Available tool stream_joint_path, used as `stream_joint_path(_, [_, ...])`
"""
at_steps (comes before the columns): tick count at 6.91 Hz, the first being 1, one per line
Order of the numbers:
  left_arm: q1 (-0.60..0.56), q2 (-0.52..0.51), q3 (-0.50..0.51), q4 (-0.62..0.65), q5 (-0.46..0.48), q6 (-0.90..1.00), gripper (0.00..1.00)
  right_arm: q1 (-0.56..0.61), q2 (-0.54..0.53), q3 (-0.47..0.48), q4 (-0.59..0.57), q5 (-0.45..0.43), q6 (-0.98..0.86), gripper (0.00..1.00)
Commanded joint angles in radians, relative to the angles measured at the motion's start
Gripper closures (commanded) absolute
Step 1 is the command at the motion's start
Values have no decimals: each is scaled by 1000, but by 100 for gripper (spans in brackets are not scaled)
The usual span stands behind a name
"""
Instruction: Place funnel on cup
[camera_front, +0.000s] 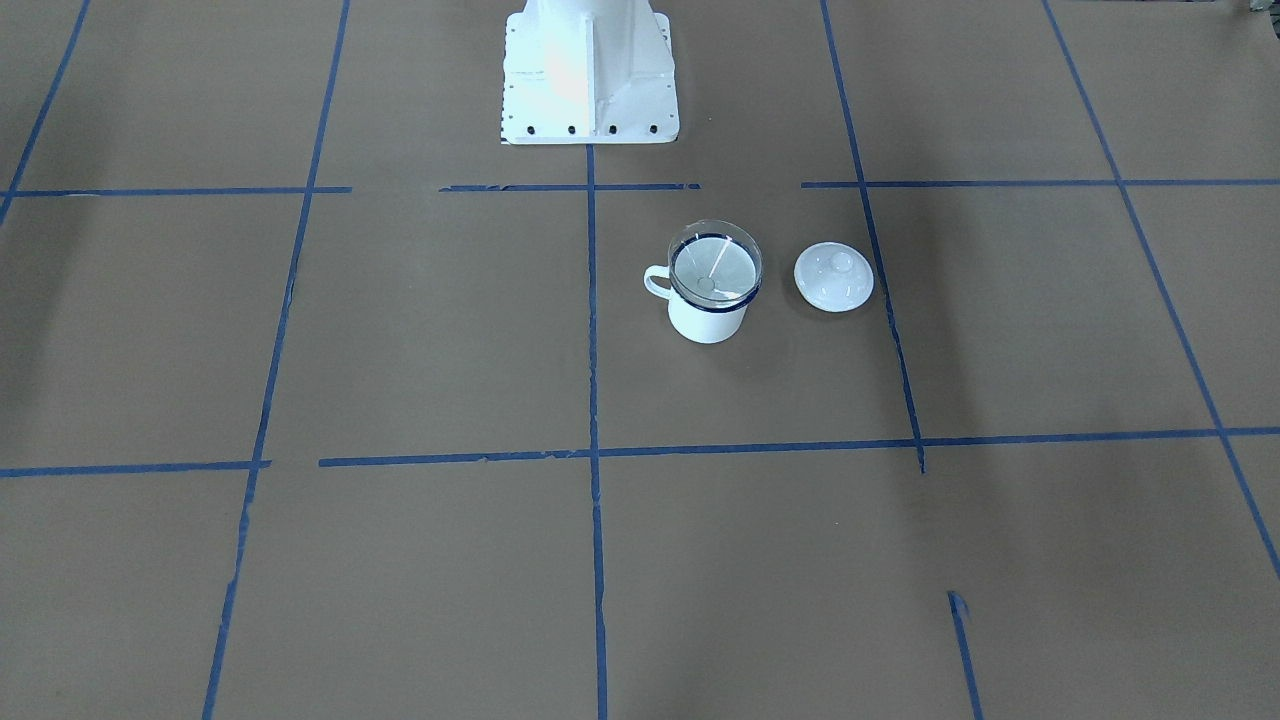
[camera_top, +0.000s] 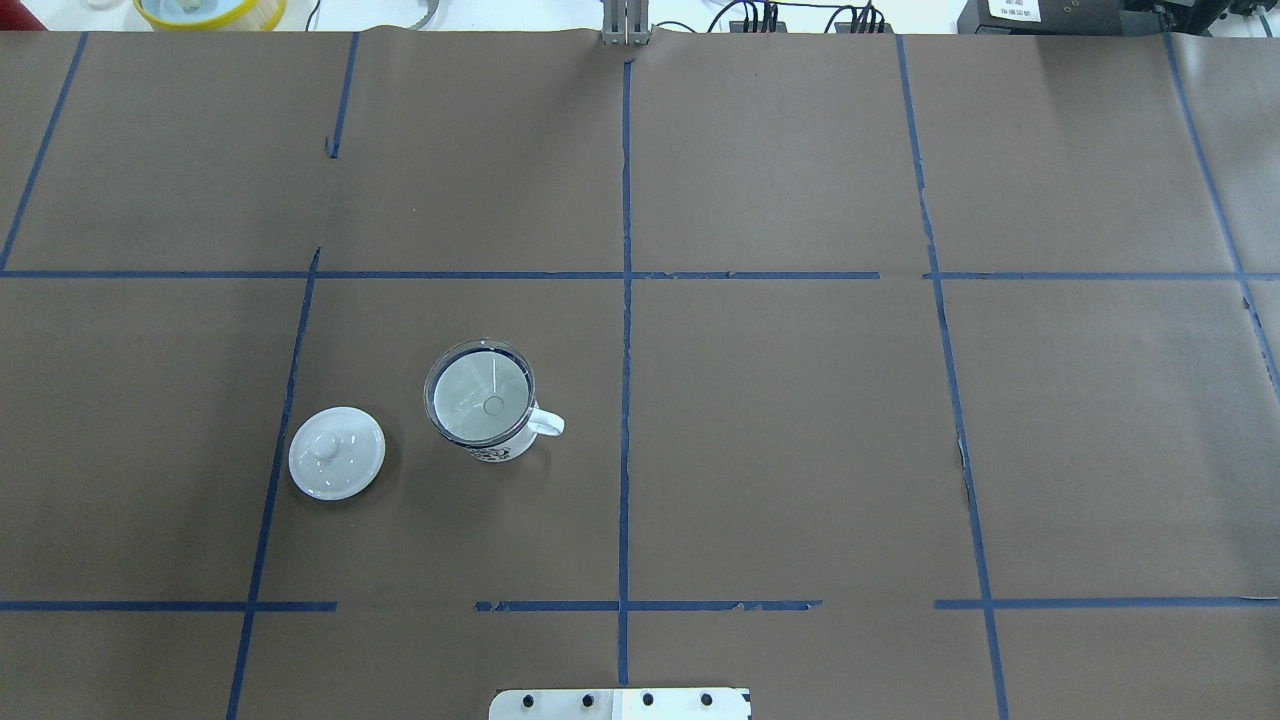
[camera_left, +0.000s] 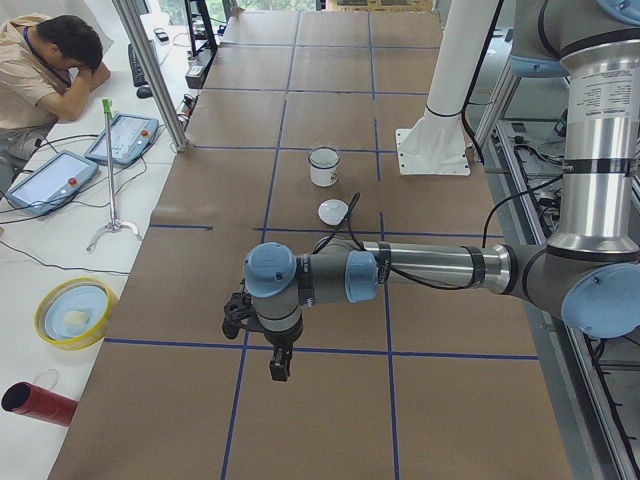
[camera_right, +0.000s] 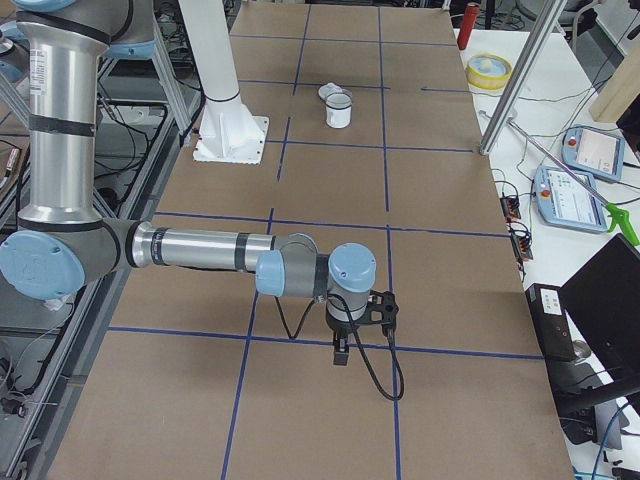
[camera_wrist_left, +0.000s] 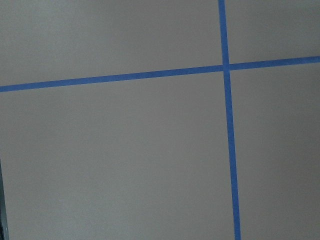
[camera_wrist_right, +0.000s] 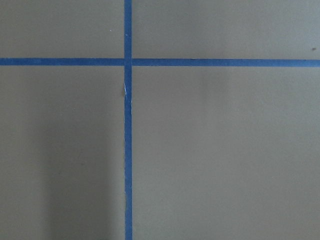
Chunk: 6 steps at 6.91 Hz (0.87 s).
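The clear funnel sits upright in the mouth of the white enamel cup, with its rim resting on the cup's dark blue rim. In the overhead view the funnel covers the cup, whose handle points right. No gripper is near them. My left gripper shows only in the exterior left view, far from the cup. My right gripper shows only in the exterior right view, far from the cup. I cannot tell whether either is open or shut. Both wrist views show only brown paper and blue tape.
A round white knobbed lid lies on the table beside the cup, and also shows in the overhead view. The white robot base stands at the table edge. A yellow bowl and an operator are off the table.
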<state>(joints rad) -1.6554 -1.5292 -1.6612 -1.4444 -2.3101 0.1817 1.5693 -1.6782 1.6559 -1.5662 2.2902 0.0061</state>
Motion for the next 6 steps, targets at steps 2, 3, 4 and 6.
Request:
stream_joint_path(2, [0,-2,-6,-31,-22,1,0,0,0,-1,0,0,0,0])
stream_joint_path(3, [0,-2,-5,-33,-20,1,0,0,0,1,0,0,0,0])
stream_joint_path(4, [0,-2,-3,-33,-21,1,0,0,0,1,0,0,0,0])
stream_joint_path(6, [0,-2,-8,-34,-22,1,0,0,0,1,0,0,0,0])
